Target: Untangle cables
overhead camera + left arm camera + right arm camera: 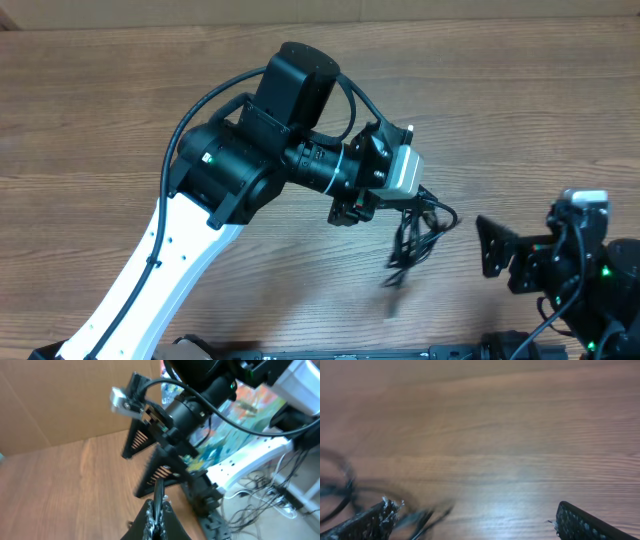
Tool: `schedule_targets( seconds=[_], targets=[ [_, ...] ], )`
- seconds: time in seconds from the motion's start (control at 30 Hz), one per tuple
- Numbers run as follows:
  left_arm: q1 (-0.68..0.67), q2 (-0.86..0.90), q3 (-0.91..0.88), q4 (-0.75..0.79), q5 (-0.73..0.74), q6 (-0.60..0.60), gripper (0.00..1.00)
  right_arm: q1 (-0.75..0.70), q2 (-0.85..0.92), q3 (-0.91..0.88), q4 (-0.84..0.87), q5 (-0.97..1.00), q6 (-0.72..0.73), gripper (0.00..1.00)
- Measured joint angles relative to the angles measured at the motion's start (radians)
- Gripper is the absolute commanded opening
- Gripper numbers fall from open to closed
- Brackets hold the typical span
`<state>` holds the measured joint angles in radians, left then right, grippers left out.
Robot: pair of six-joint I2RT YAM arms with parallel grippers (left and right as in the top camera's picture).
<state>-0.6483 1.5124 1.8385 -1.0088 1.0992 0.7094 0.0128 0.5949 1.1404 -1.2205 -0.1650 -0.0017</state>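
A bundle of thin black cables point(415, 235) hangs in a tangle from my left gripper point(400, 205) over the middle right of the table, its lower end hanging clear of the wood. In the left wrist view the left gripper point(159, 510) is shut on a black cable point(159, 491) that runs up between the fingertips. My right gripper point(492, 246) is open and empty at the right, just right of the tangle. In the right wrist view its fingers point(472, 520) are spread wide, with blurred cables point(342, 487) at the lower left.
The wooden table point(120, 110) fills the overhead view. A cardboard wall point(55, 395) stands behind it in the left wrist view. The right arm point(190, 410) and loose floor wiring point(270, 495) show there too.
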Motion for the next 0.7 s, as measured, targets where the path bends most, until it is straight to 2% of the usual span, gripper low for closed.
schedule_targets(
  seconds=[0.23,0.47,0.7],
  targets=[
    [0.0,0.001,0.0,0.049,-0.037,0.08,0.04,0.0,0.0,0.0,-0.037,-0.138,-0.081,1.0],
    [0.0,0.001,0.0,0.104,-0.04,0.09,0.04,0.0,0.0,0.0,-0.018,-0.253,-0.099,1.0],
    [0.0,0.002,0.0,0.188,0.018,0.092,0.04,0.0,0.0,-0.02,0.048,-0.298,-0.089,1.0]
  ],
)
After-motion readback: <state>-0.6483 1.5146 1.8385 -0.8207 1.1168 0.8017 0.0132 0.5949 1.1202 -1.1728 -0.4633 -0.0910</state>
